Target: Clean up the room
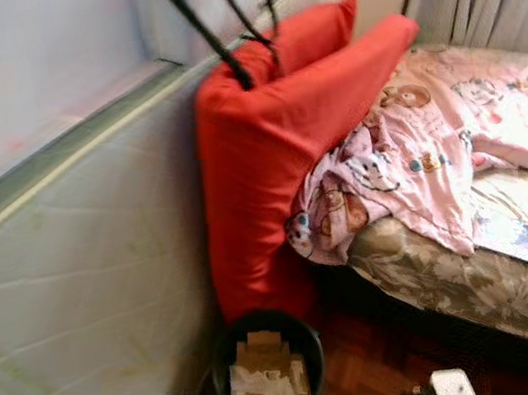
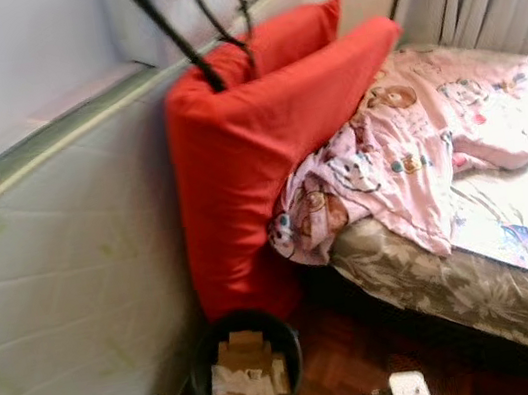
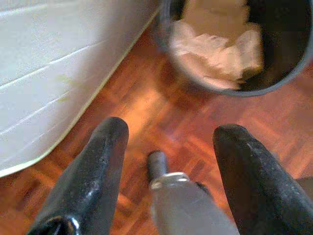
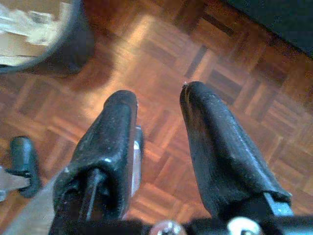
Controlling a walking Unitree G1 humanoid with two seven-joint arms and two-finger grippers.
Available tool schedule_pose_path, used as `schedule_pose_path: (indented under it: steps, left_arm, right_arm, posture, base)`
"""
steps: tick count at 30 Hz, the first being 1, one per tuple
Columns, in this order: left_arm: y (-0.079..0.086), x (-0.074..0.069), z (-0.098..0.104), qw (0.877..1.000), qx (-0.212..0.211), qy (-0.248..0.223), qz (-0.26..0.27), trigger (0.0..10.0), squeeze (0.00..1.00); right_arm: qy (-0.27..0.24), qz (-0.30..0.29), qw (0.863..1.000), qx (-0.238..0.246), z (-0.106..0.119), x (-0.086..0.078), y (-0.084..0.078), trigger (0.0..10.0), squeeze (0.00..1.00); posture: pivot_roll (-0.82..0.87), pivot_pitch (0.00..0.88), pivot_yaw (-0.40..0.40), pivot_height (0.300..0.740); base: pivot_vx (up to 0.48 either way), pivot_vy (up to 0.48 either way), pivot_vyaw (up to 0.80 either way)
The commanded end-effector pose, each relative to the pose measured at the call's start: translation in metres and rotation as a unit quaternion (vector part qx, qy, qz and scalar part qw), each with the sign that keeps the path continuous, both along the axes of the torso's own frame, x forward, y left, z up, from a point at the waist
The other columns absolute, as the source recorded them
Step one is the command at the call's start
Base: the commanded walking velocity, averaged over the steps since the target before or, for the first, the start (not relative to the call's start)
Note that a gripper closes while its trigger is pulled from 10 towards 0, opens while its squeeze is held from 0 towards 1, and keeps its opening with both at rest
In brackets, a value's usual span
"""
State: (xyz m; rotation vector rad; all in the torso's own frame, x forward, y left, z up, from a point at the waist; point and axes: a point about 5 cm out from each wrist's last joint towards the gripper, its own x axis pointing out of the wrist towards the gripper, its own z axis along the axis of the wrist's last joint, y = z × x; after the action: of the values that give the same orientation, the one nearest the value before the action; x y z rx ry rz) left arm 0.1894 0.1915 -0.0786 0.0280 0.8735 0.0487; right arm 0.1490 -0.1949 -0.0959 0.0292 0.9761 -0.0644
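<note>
- Bedding is the likely task item: a pink printed blanket (image 1: 419,156) lies crumpled on the bed (image 1: 482,288), with one corner hanging over the mattress edge against the red mattress.
- One folded red mattress stands on end, wedged between the bed and a pale mattress (image 1: 64,272) that leans against the wall. The red mattress reaches down to just above the bin.
- A flat printed item (image 1: 525,240), possibly a booklet, lies on the bed near its edge, partly beside the blanket.
- A black waste bin (image 1: 267,367) stands on the parquet floor (image 4: 205,54) below the red mattress, touching or nearly touching the leaning mattress. It holds crumpled paper and cardboard pieces.
- Black straps (image 1: 215,28) hang over the top of the leaning mattress onto the red mattress.
- Left gripper (image 3: 168,142): fingers spread, holding nothing, low above the floor near the bin.
- Right gripper (image 4: 159,105): fingers spread, holding nothing, above bare floor between bin and bed.
- Risk: pulling the blanket could drag the printed item off the bed edge.
- Risk: shifting the red mattress may tip it onto the bin, or upset the bin and spill its paper.
- Risk: the straps may snag a finger during any reach along the mattress top.
</note>
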Motion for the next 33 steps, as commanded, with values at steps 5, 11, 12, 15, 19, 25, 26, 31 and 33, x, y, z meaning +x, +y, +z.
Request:
schedule_pose_path:
  steps: [5,11,12,15,19,25,26,31,33]
  left_arm:
    - [0.0003,0.065,0.0365,0.997,-0.047,-0.034,0.053,10.0,0.0]
    - [-0.0003,0.0651,0.0365,0.997,-0.048,-0.033,0.053,10.0,0.0]
    - [-0.0003,0.0651,0.0365,0.997,-0.048,-0.033,0.053,10.0,0.0]
    - [-0.0001,0.065,0.0364,0.997,-0.051,-0.032,0.058,10.0,0.0]
    - [0.0001,0.0646,0.036,0.997,-0.049,-0.03,0.059,10.0,0.0]
    - [0.0002,0.0643,0.0358,0.997,-0.048,-0.028,0.058,10.0,0.0]
    - [0.0001,0.0638,0.0354,0.997,-0.047,-0.027,0.057,10.0,0.0]
    - [0.0009,0.064,0.0357,0.997,-0.045,-0.027,0.055,10.0,0.0]
    - [0.0014,0.0639,0.0357,0.997,-0.043,-0.028,0.055,10.0,0.0]
  right_arm:
    - [-0.056,-0.164,0.983,0.067,0.0277,0.0674,0.0153,10.0,0.0]
    - [-0.053,-0.153,0.985,0.066,0.0278,0.0677,0.0152,10.0,0.0]
    - [-0.053,-0.153,0.985,0.066,0.0278,0.0677,0.0152,10.0,0.0]
    - [-0.053,-0.15,0.985,0.065,0.028,0.0681,0.0154,10.0,0.0]
    - [-0.053,-0.148,0.985,0.065,0.028,0.0682,0.0155,10.0,0.0]
    - [-0.052,-0.147,0.986,0.064,0.0278,0.068,0.0157,10.0,0.0]
    - [-0.051,-0.147,0.986,0.064,0.0276,0.0676,0.0158,10.0,0.0]
    - [-0.052,-0.146,0.986,0.065,0.0276,0.0677,0.0165,10.0,0.0]
    - [-0.052,-0.144,0.986,0.065,0.0275,0.0677,0.0169,10.0,0.0]
  posture:
    - [-0.01,0.0,-0.059,0.74]
    - [-0.01,0.0,-0.06,0.74]
    - [-0.01,0.0,-0.059,0.74]
    - [-0.01,0.0,-0.058,0.74]
    - [-0.01,0.0,-0.058,0.74]
    - [-0.01,0.0,-0.053,0.74]
    - [-0.01,0.0,-0.051,0.74]
    - [-0.01,0.0,-0.048,0.74]
    - [-0.01,0.0,-0.046,0.74]
  base:
    - [0.0,-0.48,0.0]
    - [0.0,-0.48,0.0]
    - [0.0,-0.48,0.0]
    - [0.0,-0.238,0.0]
    - [0.0,0.0,0.0]
    - [0.0,0.0,0.0]
    - [0.0,0.0,0.0]
    - [0.0,0.0,0.0]
    - [0.0,0.0,0.0]
